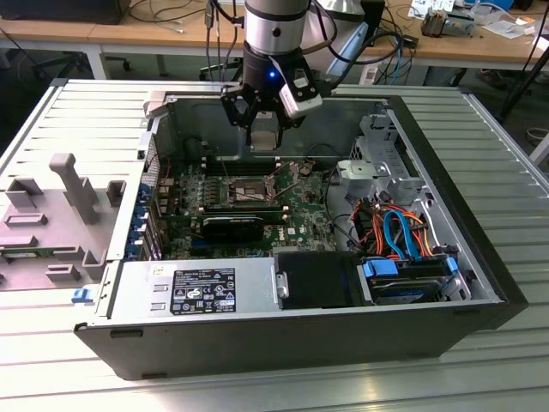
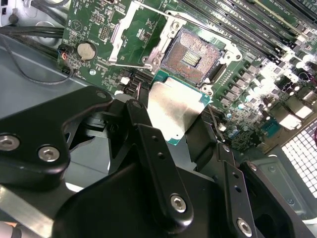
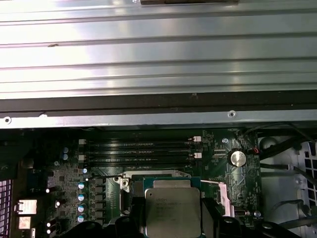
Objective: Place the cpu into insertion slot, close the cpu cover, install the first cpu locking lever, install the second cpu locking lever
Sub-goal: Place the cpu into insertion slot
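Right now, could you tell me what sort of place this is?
Probably a robotics or electronics lab: an open computer case lies on a slotted metal table, cable-strewn wooden desks stand behind, and the tool holds the cpu.

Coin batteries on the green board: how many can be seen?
1. The coin battery sits on the green board beside the open cpu cover; the gripper, holding the cpu, may hide others.
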Robot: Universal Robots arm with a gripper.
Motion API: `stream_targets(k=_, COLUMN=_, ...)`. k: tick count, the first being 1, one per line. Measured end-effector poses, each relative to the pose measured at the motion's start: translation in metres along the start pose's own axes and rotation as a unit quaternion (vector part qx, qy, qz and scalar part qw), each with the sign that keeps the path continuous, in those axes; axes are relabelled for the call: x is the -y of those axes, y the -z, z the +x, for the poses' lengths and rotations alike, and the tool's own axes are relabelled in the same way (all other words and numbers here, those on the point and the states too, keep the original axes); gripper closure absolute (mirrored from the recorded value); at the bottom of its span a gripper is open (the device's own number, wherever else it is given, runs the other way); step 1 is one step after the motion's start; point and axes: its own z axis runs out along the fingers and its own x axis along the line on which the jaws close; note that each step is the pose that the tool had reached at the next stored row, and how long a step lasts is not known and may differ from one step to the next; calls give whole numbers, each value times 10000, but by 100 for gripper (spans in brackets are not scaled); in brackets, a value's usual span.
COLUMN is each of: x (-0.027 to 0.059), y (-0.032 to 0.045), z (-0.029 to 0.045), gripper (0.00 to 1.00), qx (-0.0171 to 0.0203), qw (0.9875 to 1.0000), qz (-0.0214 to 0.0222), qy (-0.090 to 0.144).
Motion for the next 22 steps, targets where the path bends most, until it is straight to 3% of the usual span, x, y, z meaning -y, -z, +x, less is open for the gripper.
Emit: stream_targets(k=22, x=6, y=-49, z=-1, gripper=46, qx=0, qw=10000, qz=0, qy=0)
